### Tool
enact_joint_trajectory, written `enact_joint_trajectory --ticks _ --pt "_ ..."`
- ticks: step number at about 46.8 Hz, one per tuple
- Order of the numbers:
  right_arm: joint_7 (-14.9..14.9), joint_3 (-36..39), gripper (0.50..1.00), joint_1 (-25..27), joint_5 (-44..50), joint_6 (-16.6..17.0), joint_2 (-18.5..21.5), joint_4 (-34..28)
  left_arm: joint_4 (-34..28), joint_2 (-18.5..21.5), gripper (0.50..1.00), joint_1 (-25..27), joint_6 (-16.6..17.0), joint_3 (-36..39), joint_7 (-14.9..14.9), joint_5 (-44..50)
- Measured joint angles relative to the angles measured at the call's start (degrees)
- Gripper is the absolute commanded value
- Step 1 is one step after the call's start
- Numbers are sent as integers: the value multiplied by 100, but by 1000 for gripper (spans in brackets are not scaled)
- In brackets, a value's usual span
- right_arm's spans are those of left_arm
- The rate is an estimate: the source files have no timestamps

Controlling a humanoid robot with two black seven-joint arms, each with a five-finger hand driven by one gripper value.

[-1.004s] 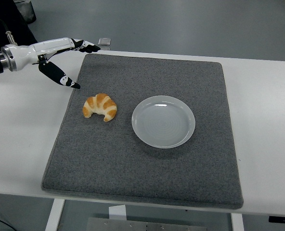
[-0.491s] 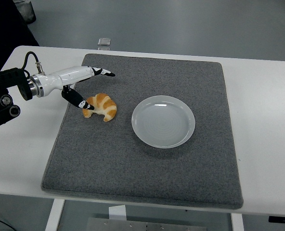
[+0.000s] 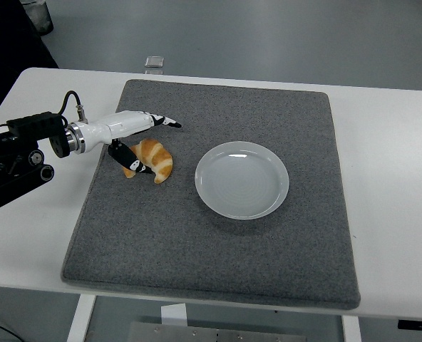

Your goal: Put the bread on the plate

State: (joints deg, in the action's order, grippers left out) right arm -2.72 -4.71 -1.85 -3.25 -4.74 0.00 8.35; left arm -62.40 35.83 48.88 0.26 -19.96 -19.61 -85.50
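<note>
A golden croissant lies on the grey mat, left of a pale round plate that holds nothing. My left hand reaches in from the left and straddles the croissant: the thumb lies against its near left side, and the fingers stretch out past its far side. The hand is spread and does not grip the bread. The right arm is out of view.
The mat covers most of the white table. A small clear object sits at the table's far edge. The left forearm and its black wrist joint lie over the table's left part.
My left arm has come down and rightward from the mat's far left corner. The hand now sits around the croissant, the thumb touching it. The croissant and plate have not moved.
</note>
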Motion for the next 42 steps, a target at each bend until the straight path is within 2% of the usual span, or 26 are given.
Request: enact_joint_trajectory --ticks 31,39,42 --pt "0 2 952 0 0 0 0 0 9 3 988 -9 18 106 0 -134" --pt "0 0 952 0 0 0 0 0 9 6 971 -10 21 106 -6 -134" --pt "0 0 954 0 0 0 0 0 9 11 939 -10 21 106 -7 -134"
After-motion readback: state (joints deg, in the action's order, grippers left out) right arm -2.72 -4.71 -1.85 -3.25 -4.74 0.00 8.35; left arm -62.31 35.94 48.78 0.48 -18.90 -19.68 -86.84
